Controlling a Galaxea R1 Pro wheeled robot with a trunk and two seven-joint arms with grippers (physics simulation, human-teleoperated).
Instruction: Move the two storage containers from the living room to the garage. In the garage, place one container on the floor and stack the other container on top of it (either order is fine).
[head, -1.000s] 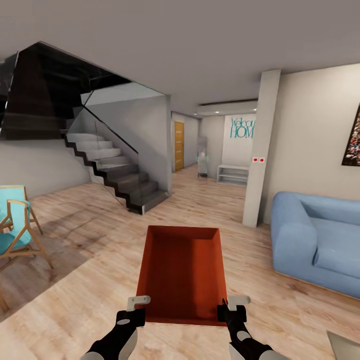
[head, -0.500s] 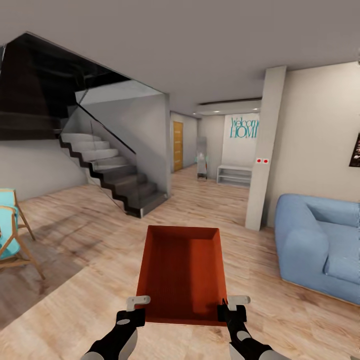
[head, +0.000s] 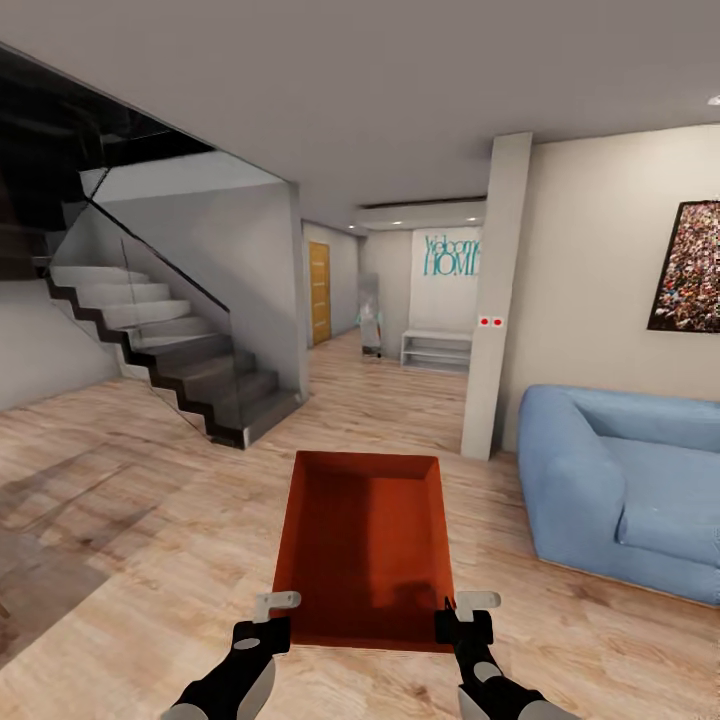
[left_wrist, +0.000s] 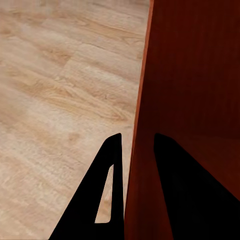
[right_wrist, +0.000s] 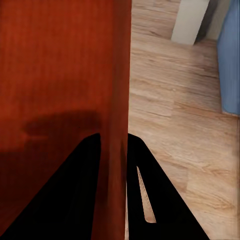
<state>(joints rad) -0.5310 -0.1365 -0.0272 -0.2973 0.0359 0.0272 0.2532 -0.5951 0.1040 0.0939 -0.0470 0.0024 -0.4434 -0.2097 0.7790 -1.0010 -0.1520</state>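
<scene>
One orange-red open-top storage container hangs in front of me above the light wood-plank floor of the living room. My left gripper is shut on its near left wall, my right gripper on its near right wall. In the left wrist view, the left gripper straddles the container wall. The right wrist view has the right gripper clamped over the opposite container wall. The bin is empty. The garage is out of view.
A dark staircase with a glass rail rises at the left. A white pillar stands ahead right, with a blue sofa to the right of it. A hallway between them leads to a wooden door and a white shelf.
The whole view has shifted, so the camera has moved: the stairs and pillar slid left and the turquoise chair left the picture. The container stays held the same way by both grippers.
</scene>
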